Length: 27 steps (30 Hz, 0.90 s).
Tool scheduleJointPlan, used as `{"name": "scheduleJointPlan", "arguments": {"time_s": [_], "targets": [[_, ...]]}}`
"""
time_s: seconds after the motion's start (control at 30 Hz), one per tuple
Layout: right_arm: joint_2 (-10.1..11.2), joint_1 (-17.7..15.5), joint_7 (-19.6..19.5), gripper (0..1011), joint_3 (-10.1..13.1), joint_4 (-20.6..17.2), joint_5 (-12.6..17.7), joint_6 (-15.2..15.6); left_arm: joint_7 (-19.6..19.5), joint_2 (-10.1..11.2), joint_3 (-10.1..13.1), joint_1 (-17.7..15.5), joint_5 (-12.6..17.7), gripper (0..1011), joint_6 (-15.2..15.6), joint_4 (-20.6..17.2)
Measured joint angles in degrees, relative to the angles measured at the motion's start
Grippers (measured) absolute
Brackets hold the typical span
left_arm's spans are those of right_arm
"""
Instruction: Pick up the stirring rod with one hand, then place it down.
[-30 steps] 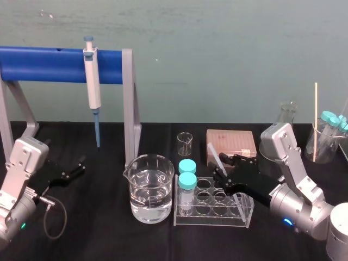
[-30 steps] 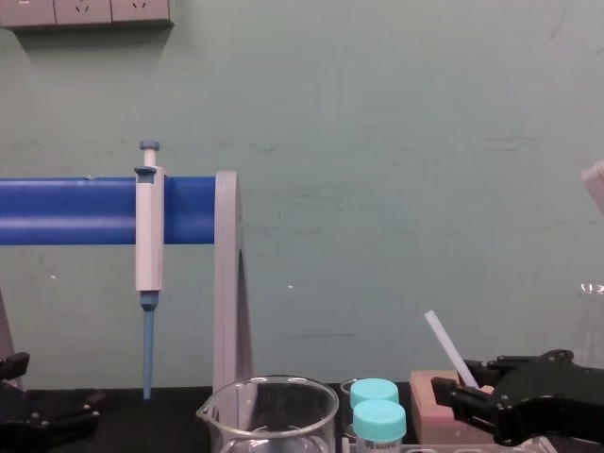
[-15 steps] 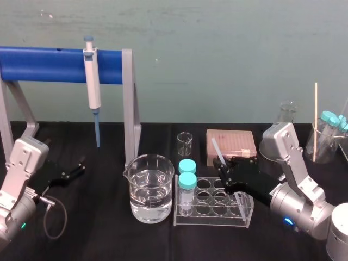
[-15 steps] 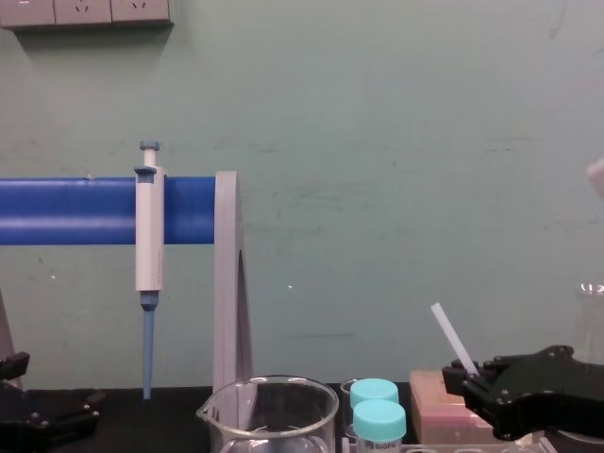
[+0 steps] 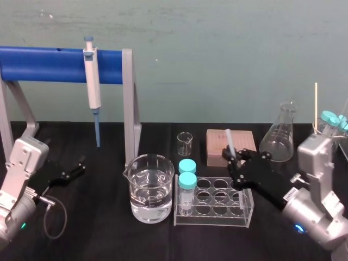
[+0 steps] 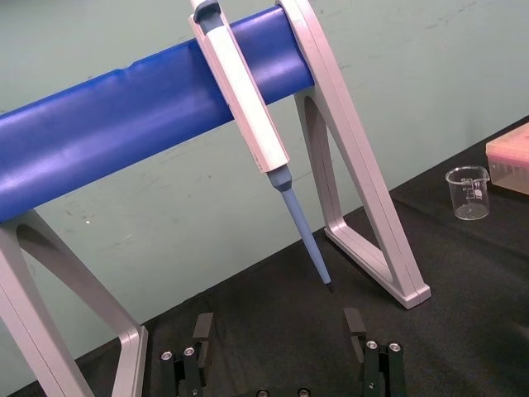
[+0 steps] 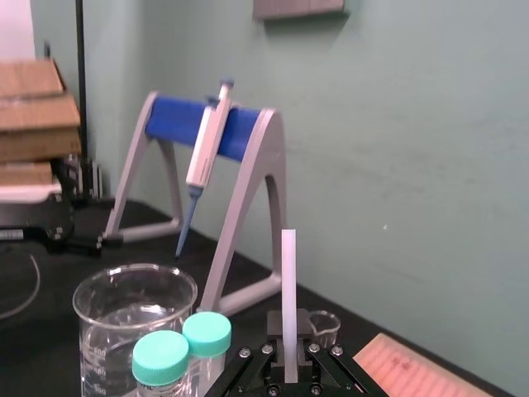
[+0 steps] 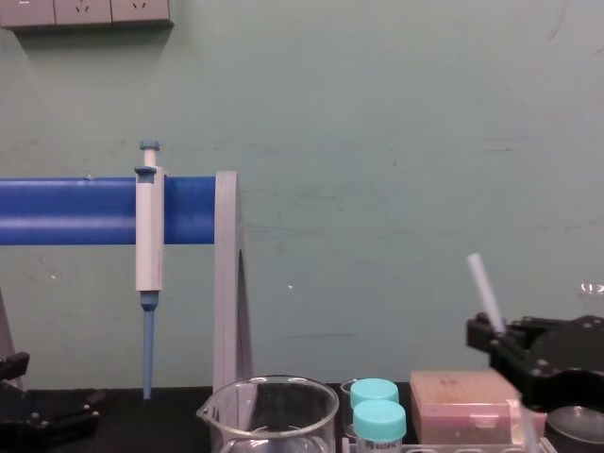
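Note:
The stirring rod (image 5: 229, 141) is a short white straw-like stick, held nearly upright above the tube rack. My right gripper (image 5: 235, 161) is shut on its upper part, over the rack's back right corner and in front of the pink box. In the right wrist view the rod (image 7: 288, 281) rises straight up from between the black fingers of the gripper (image 7: 288, 365). The chest view shows the rod (image 8: 483, 288) leaning slightly left out of the right gripper (image 8: 500, 338). My left gripper (image 5: 76, 168) rests open on the table at the far left, under the blue stand.
A beaker of water (image 5: 151, 187) stands left of the clear tube rack (image 5: 215, 204), which holds two teal-capped tubes (image 5: 187, 175). Behind are a small beaker (image 5: 185, 143), a pink box (image 5: 242, 142) and a flask (image 5: 280, 138). A pipette (image 5: 92, 81) hangs on the blue stand (image 5: 49, 64).
My right gripper closed on the rod, then rose and moved right. The rod went from leaning over the rack to nearly upright. The left arm stayed still.

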Motion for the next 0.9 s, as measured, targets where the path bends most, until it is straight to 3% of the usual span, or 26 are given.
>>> {"name": "scheduleJointPlan", "arguments": {"time_s": [0.1,0.33,0.53,0.7,0.9], "targets": [[-0.5,-1.5,2.0,71,2.0,0.8,2.9,-4.2,0.0,0.0,0.0,0.0,0.0,1000,0.0,0.0],[-1.8,-2.1,7.2,71,5.4,0.5,9.4,-8.9,0.0,0.0,0.0,0.0,0.0,1000,0.0,0.0],[-3.0,-0.5,10.9,71,7.1,-0.9,14.2,-9.8,0.0,0.0,0.0,0.0,0.0,1000,0.0,0.0],[-2.8,1.2,12.9,71,7.9,-1.9,16.6,-9.8,0.0,0.0,0.0,0.0,0.0,1000,0.0,0.0],[-2.0,2.8,14.1,71,7.9,-1.7,17.0,-9.5,0.0,0.0,0.0,0.0,0.0,1000,0.0,0.0]]}}
